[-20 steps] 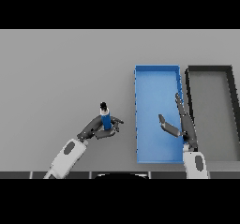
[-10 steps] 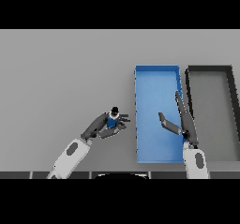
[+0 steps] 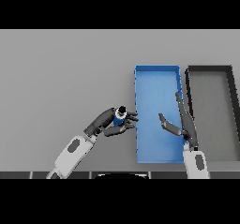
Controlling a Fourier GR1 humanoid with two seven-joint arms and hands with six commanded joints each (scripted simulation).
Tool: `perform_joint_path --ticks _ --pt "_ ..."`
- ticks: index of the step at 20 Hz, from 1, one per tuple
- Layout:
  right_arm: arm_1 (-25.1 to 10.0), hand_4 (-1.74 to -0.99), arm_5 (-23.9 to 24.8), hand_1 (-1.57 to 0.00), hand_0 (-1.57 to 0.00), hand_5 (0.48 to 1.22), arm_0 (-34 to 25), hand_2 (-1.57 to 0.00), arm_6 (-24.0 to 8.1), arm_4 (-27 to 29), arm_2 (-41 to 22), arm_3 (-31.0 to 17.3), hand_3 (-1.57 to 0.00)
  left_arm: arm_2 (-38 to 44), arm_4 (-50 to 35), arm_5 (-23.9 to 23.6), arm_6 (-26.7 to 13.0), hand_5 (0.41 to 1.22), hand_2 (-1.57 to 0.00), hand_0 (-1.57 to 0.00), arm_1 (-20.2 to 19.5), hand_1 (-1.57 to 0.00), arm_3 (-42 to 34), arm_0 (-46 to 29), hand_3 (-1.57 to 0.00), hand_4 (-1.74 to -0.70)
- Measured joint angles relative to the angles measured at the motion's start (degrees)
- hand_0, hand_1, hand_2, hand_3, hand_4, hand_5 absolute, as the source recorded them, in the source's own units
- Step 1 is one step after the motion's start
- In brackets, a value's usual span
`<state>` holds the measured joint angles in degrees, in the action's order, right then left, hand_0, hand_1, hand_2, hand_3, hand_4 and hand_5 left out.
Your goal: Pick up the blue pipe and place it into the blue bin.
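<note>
The blue pipe (image 3: 120, 115), short with a dark end cap, is held upright in my left hand (image 3: 108, 122), whose fingers and thumb curl round it. Hand and pipe sit just left of the blue bin (image 3: 157, 83), close to its left wall. The bin is a long open rectangle with nothing in it that I can see. My right hand (image 3: 181, 124) hovers over the bin's right side, fingers straight and thumb spread, holding nothing.
A dark grey bin (image 3: 211, 70) stands right beside the blue one, on its right. The grey table (image 3: 61, 73) stretches to the left and back.
My left hand has carried the pipe to the right, from well left of the blue bin to just beside its left wall. The right hand has stayed put.
</note>
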<state>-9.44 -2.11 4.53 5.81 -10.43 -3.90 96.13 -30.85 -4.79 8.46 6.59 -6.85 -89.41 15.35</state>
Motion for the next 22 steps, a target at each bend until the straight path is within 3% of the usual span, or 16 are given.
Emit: perform_joint_path --ticks 2,4,6,9,11,12,13,14,18,22 --pt "0.2 -1.151 0.2 0.00 0.00 0.643 -0.2 0.00 0.1 0.0 0.2 -0.9 0.00 0.6 0.2 0.6 -1.7 1.220 -1.57 -1.57 -0.4 -1.57 -0.1 0.3 -1.57 -1.47" --pt "0.5 -1.141 0.6 0.00 0.00 0.643 1.5 0.00 1.0 -0.2 -0.1 1.1 0.00 0.7 0.8 0.9 -1.4 1.220 -1.57 -1.57 -0.2 -1.57 -0.2 0.0 -1.57 -1.47" --pt "2.9 -1.138 3.0 0.00 0.00 0.643 5.1 0.00 0.7 -1.7 -1.1 3.4 0.00 0.4 1.4 0.9 -2.2 1.220 -1.57 -1.57 0.8 -1.57 -0.3 -0.1 -1.57 -1.47" --pt "7.2 -1.191 7.5 0.00 0.00 0.642 11.8 0.00 0.6 -4.2 -2.5 7.0 0.00 1.1 2.1 1.3 -2.5 1.220 -1.57 -1.57 1.3 -1.57 0.6 0.4 -1.57 -1.47" --pt "9.0 -1.187 9.3 0.00 0.00 0.642 13.2 -0.02 -0.5 -5.1 -3.2 8.6 0.00 1.0 2.5 2.2 -2.6 1.220 -1.57 -1.57 1.4 -1.57 0.7 0.1 -1.57 -1.47" --pt "9.0 -1.195 9.2 0.00 0.00 0.648 13.9 -0.04 0.7 -4.9 -3.3 9.9 0.00 1.2 2.4 2.6 -1.9 1.221 -1.57 -1.57 1.6 -1.57 0.9 -0.2 -1.57 -1.47" --pt "9.2 -1.198 6.9 -0.01 0.00 0.641 13.6 -0.07 3.8 -1.4 -3.4 11.0 0.00 1.3 2.4 2.8 -1.7 1.221 -1.57 -1.57 1.6 -1.57 0.3 -0.4 -1.57 -1.47" --pt "8.7 -1.202 3.7 -0.02 0.00 0.624 13.7 -0.09 4.3 3.5 -2.9 12.5 0.00 1.7 2.5 3.0 -2.0 1.221 -1.57 -1.57 1.5 -1.57 0.3 -0.2 -1.57 -1.47" --pt "2.2 -1.228 -6.8 -0.02 0.00 0.588 9.2 -0.12 -4.8 16.7 -2.7 19.8 0.00 1.5 3.0 3.7 -2.6 1.221 -1.57 -1.57 2.4 -1.57 -1.1 -0.8 -1.57 -1.47" --pt "-2.3 -1.261 -11.1 -0.01 0.00 0.560 0.7 -0.10 -14.9 22.4 -5.0 23.5 0.00 2.3 3.5 4.1 -4.4 1.221 -1.57 -1.57 3.2 -1.57 -1.2 -0.6 -1.57 -1.47"
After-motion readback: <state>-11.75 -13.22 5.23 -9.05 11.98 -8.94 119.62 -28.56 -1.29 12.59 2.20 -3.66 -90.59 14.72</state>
